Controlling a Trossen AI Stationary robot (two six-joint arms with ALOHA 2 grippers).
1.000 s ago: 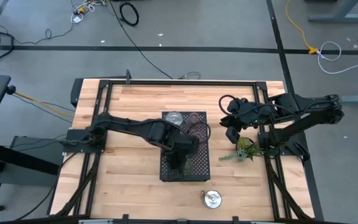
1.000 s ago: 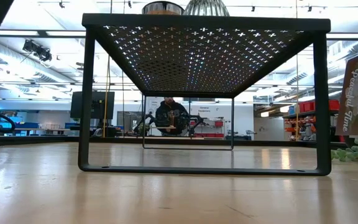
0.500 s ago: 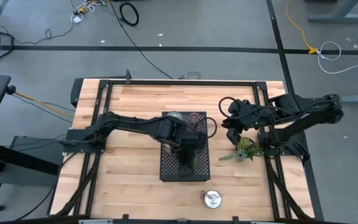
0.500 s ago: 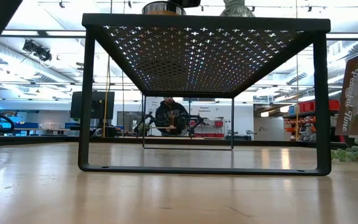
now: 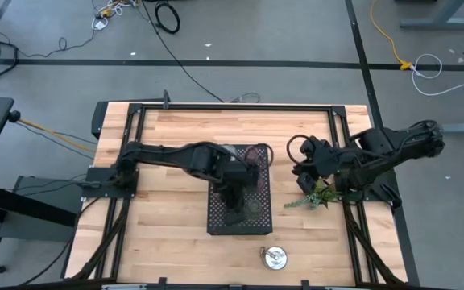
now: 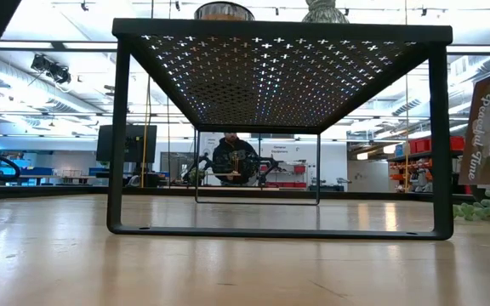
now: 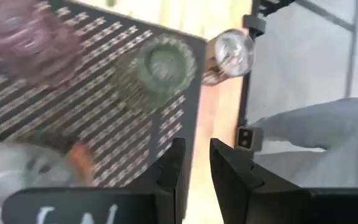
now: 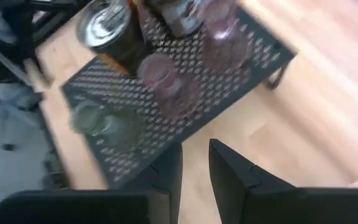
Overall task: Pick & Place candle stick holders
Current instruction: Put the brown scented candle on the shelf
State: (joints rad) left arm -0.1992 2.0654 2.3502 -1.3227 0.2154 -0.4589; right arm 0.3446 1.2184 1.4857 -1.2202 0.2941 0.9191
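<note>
The black perforated tray (image 5: 238, 219) stands on legs at the table's middle. On it stand an olive-green holder (image 7: 160, 62), two pink holders (image 8: 163, 71) (image 8: 222, 31) and two silvery holders (image 8: 104, 25). Another silvery holder (image 5: 275, 258) stands on the table near the front edge, and also shows in the left wrist view (image 7: 230, 53). My left gripper (image 5: 234, 196) hovers over the tray, short of the olive-green holder, fingers close together and empty. My right gripper (image 5: 303, 172) hangs right of the tray, fingers close together and empty.
A green leafy sprig (image 5: 316, 193) lies on the table under my right arm. The tray's top (image 6: 279, 32) stands high on thin legs, and two holder tops (image 6: 222, 10) (image 6: 323, 10) rise above it. A person shows far behind the table (image 6: 232, 157).
My left gripper has gone toward the tray's near right part with a ribbed holder, which now stands there. The gripper has then drawn back up and toward the far edge, away from it. My right gripper has shifted a little toward the near edge.
</note>
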